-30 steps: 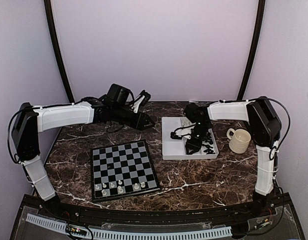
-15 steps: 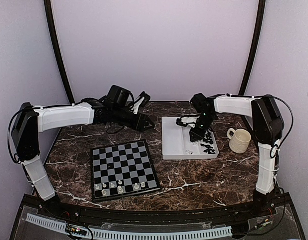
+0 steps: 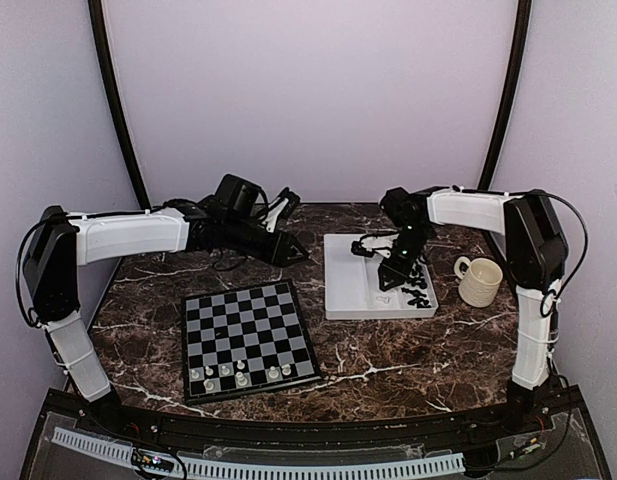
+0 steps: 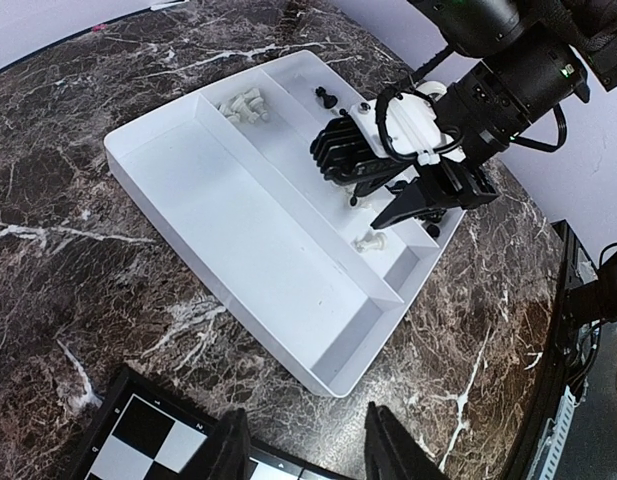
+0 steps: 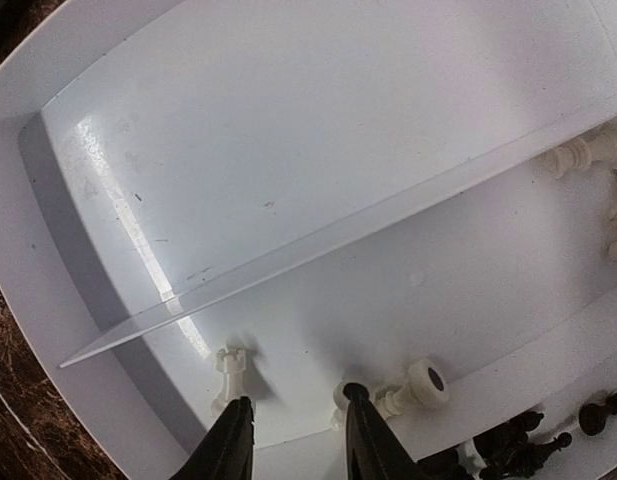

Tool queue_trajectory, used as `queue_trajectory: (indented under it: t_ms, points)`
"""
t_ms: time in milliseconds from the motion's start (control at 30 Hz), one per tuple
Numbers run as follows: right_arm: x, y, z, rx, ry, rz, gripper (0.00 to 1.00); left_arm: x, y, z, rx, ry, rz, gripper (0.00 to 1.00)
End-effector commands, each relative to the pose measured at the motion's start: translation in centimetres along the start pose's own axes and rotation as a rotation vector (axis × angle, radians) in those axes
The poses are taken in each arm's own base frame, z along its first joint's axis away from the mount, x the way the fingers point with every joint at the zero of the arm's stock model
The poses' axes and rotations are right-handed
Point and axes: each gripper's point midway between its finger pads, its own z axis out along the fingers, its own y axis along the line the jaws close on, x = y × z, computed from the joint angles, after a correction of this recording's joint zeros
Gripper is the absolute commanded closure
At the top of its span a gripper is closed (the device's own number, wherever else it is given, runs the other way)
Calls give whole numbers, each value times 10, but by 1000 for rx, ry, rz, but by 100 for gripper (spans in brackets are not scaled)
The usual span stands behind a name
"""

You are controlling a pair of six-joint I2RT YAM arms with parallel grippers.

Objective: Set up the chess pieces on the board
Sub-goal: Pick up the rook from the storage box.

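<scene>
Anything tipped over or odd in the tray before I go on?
Yes: in the narrow compartment of the tray a white piece lies on its side beside the right tool, and the black pieces are heaped in a jumble.

My right gripper (image 5: 296, 398) pointed downward, fingers slightly parted; my left gripper (image 4: 306, 418) stretched forward, fingers apart.

Top view high, wide, left wrist angled at tray (image 4: 238, 200) (all share it), right wrist close-in
</scene>
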Motion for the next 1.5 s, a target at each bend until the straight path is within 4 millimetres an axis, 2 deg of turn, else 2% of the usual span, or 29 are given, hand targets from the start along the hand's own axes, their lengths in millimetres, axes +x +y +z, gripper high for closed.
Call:
queue_trajectory:
  t_ms: [0,267,600,900,1000,1100,1200,1333,1433,1467]
  points:
    - [4,28,1,-66,18,-21,65,-10,-10,-15,14,-42,13,58]
    - [19,24,20,-4,97,-6,64,-8,-11,-14,21,-39,9,58]
    - [29,22,22,35,136,6,64,-6,-11,-14,22,-41,5,59]
    - [29,25,23,28,135,15,82,-5,-12,-15,25,-41,3,58]
    - [22,24,9,44,98,13,85,-8,-13,-16,27,-52,9,58]
    - [7,22,-14,68,27,8,88,-15,-17,-14,54,-68,6,58]
    - [-16,25,-41,66,-77,-5,90,-26,-22,-9,89,-89,-19,58]
    - [-52,43,-81,1,-273,-51,90,-46,-35,-3,173,-140,-64,59]
    - [-77,52,-108,-24,-417,-74,90,-67,-54,-3,293,-203,-83,59]
    - [-83,54,-114,-34,-442,-79,90,-67,-58,0,333,-196,-114,59]
